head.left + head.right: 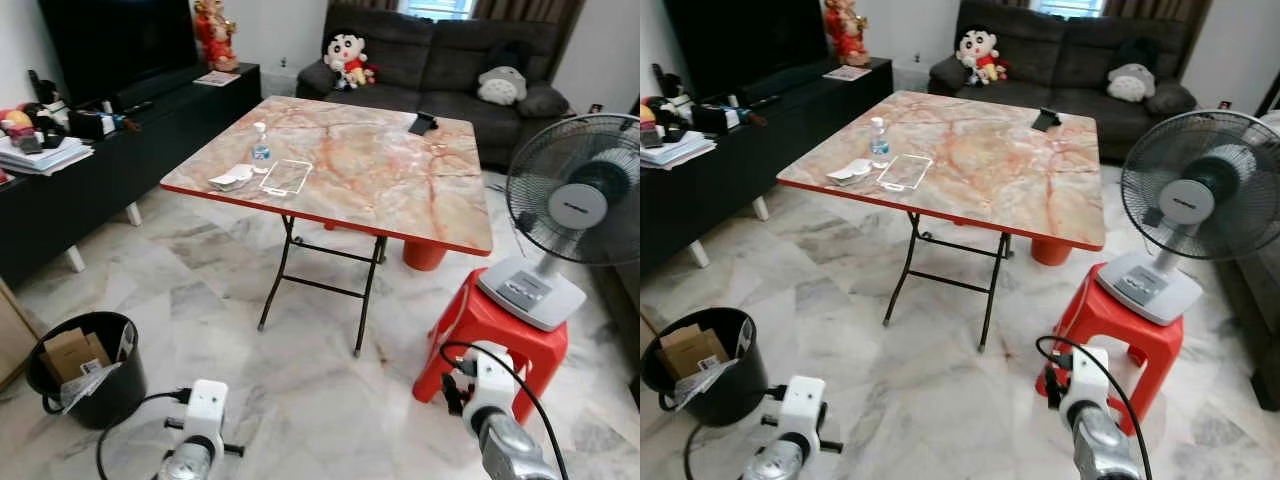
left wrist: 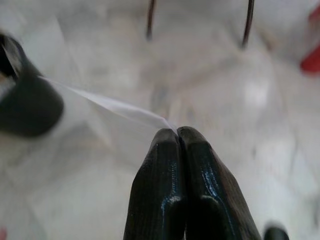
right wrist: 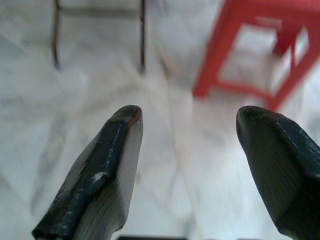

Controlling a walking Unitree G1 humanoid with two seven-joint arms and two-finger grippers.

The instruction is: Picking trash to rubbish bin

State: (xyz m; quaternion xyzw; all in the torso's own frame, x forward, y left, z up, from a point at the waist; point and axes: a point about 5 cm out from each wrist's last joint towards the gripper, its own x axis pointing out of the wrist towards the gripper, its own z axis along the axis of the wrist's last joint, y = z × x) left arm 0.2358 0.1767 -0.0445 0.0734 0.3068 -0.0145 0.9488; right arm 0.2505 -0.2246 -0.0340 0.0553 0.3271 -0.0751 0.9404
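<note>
Left gripper point(image 2: 177, 132) hangs low over the marble floor point(image 1: 300, 400), fingers pressed together with a thin, see-through sheet between the tips; its pale edge runs from the tips toward the bin, blurred. Right gripper point(image 3: 189, 120) wide open, empty, also low over the floor near the red stool point(image 1: 490, 330).

Black bin point(image 1: 85, 370) stands on the floor to the robot's left, just ahead of the left arm; cardboard and paper inside it.

Folding table point(image 1: 400, 200) ahead with a marble-pattern top. Near its left front corner lies a crumpled white tissue point(image 1: 232, 178), a clear plastic sheet point(image 1: 286, 176) just beside it, a small bottle point(image 1: 261, 143) behind them. A dark object point(image 1: 422, 123) lies at the far right side.

A fan point(image 1: 575, 200) stands on the stool. Sofa point(image 1: 450, 60) with plush toys behind the table.
</note>
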